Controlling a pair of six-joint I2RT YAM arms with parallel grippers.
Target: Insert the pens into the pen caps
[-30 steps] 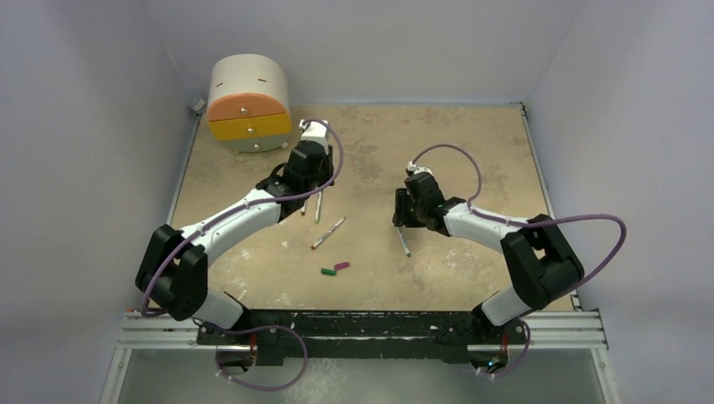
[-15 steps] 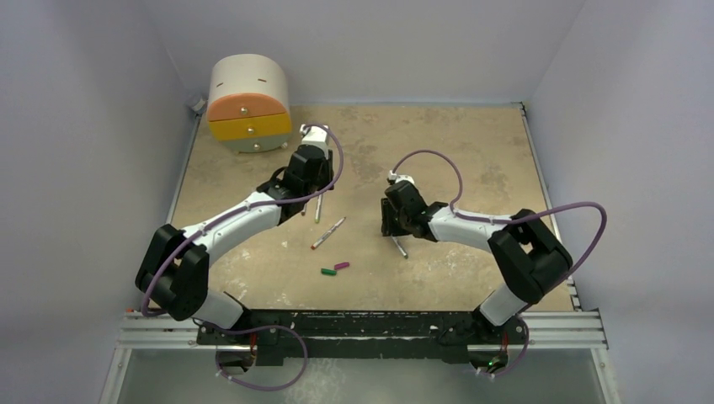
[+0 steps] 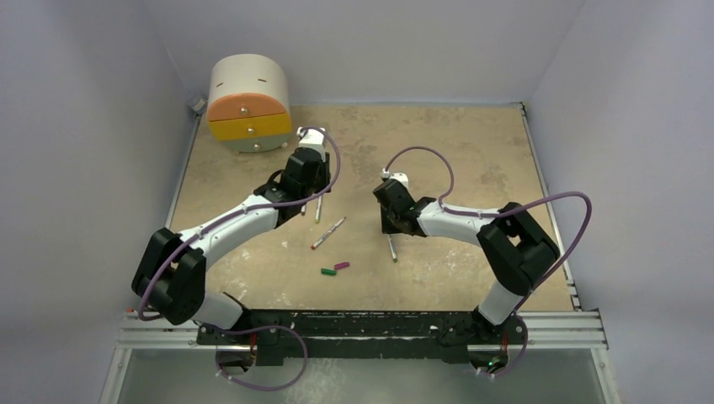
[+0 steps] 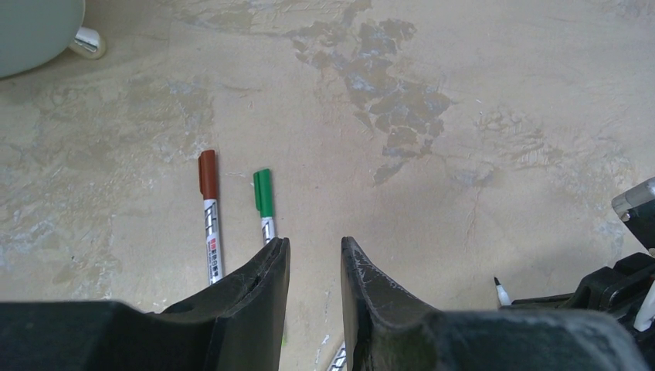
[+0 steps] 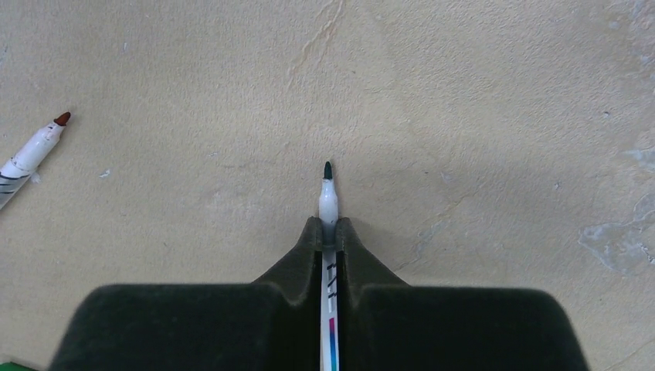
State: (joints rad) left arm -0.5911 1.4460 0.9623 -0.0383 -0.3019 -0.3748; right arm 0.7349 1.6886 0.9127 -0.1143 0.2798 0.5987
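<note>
In the right wrist view my right gripper [image 5: 328, 226] is shut on a white pen [image 5: 328, 197] whose dark green tip pokes out past the fingertips, low over the table. From above, that pen [image 3: 391, 247] trails from the right gripper [image 3: 388, 227] toward the near edge. My left gripper [image 4: 313, 243] is open and holds nothing, just short of two capped pens: one dark-red-capped [image 4: 208, 220], one green-capped [image 4: 264, 199]. An uncapped red-tipped pen [image 3: 328, 233] lies mid-table. A loose green cap [image 3: 327, 272] and a magenta cap [image 3: 342, 266] lie side by side nearer the arms.
A round cream drawer unit [image 3: 248, 103] with orange and yellow fronts stands at the far left corner. Grey walls close in the tan tabletop [image 3: 471, 151] on three sides. The metal rail [image 3: 362, 328] with both arm bases runs along the near edge.
My right gripper has slid left across the table and shut on the green-tipped pen, which moved left with it. The left arm has hardly shifted and stays open.
</note>
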